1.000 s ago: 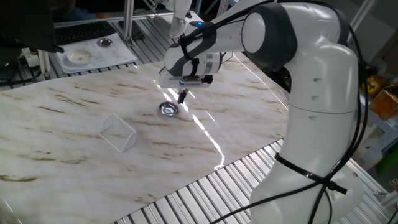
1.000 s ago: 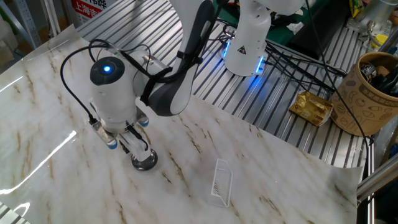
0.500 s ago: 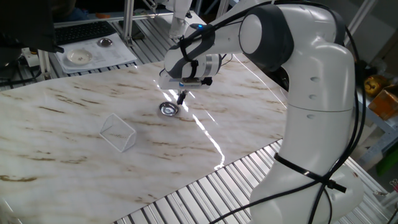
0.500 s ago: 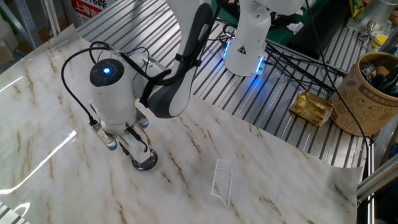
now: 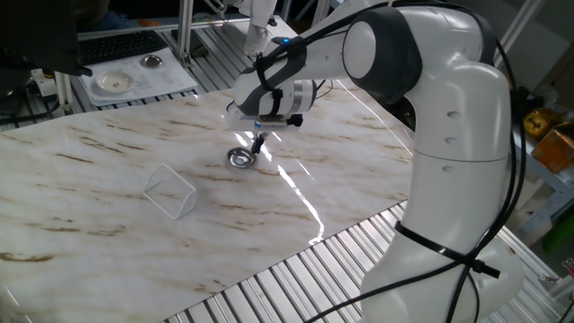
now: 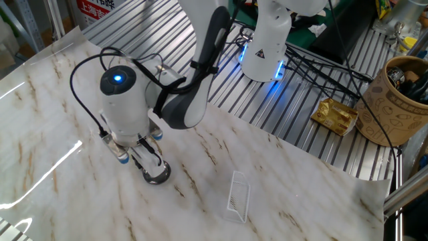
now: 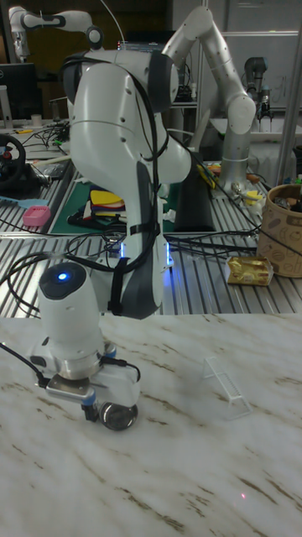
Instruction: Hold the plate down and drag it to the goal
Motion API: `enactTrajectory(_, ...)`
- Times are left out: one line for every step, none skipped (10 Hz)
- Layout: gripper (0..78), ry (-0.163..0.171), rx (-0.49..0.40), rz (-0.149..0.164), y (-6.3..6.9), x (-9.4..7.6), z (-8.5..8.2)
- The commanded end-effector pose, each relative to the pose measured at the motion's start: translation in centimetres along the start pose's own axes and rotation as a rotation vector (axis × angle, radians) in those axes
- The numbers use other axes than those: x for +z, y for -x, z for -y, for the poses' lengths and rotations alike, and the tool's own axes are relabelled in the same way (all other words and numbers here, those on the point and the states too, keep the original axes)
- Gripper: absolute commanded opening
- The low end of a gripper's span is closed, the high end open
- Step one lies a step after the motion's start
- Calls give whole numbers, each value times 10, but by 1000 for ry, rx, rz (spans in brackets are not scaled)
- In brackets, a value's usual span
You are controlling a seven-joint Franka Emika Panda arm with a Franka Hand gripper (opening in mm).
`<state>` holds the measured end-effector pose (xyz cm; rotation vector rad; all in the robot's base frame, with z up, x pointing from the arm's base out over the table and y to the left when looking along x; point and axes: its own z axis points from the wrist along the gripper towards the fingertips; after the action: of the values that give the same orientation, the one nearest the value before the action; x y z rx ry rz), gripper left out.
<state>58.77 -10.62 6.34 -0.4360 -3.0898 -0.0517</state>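
The plate (image 5: pixel 239 158) is a tiny shiny silver dish on the marble table, also seen as the plate (image 6: pixel 158 175) and the plate (image 7: pixel 118 416). My gripper (image 5: pixel 256 148) is shut, its dark fingertips pressing down on the plate's rim on the side away from the goal. From the other side the gripper (image 6: pixel 152 165) stands upright over the dish. The goal (image 5: pixel 170 190) is a clear plastic rack, a short way left and nearer the front of the plate; it also shows as the goal (image 6: pixel 238 195) and the goal (image 7: pixel 226 387). The plate lies outside it.
A white tray (image 5: pixel 170 79) at the back left holds a beige saucer (image 5: pixel 115 82) and a small metal dish (image 5: pixel 152 61). A brown cup (image 6: pixel 401 100) and a gold packet (image 6: pixel 338 115) sit on the slatted metal bench beyond the marble edge.
The gripper and the plate under it have slid slightly toward the goal. The fingers stay shut and pressed down.
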Motion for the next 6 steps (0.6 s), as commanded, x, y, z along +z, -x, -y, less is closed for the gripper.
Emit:
enactTrajectory(0, 12, 30, 1, -8, 0, -12)
enactTrajectory(0, 18, 36, 2, -10, 1, -14)
enactTrajectory(0, 25, 40, 2, -10, 3, -15)
enactTrajectory(0, 33, 42, 1, -10, 3, -16)
enactTrajectory(0, 41, 45, -2, -10, 2, -17)
enactTrajectory(0, 46, 50, -3, -10, 2, -18)
